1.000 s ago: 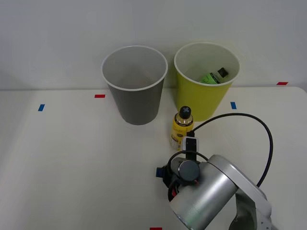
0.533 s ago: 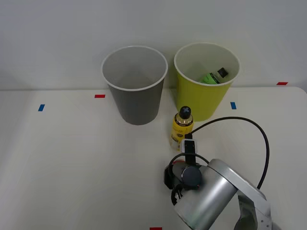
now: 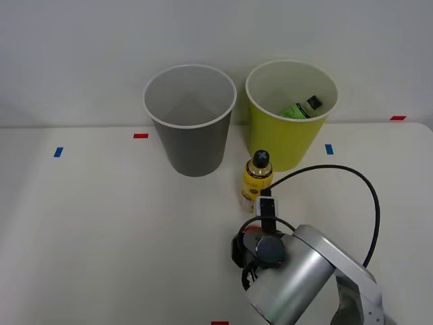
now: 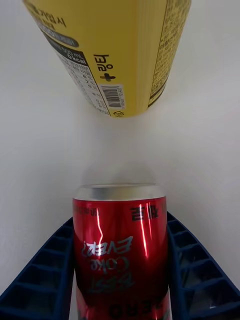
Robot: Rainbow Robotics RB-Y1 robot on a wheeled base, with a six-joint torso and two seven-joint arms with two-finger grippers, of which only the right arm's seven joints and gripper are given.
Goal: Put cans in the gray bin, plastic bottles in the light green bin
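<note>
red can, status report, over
Right tool shut on red can, low over table. Gray bin not yet reached. Yellow bottle stands just ahead, toward the bins.

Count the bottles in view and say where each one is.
2: a green bottle lies inside the light green bin; a yellow bottle stands on the table before that bin. Others may be hidden.

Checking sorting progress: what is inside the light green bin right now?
A small green bottle with a black cap lies inside the light green bin, leaning against its far wall. The near wall hides the bin's bottom, so anything lower cannot be seen.
</note>
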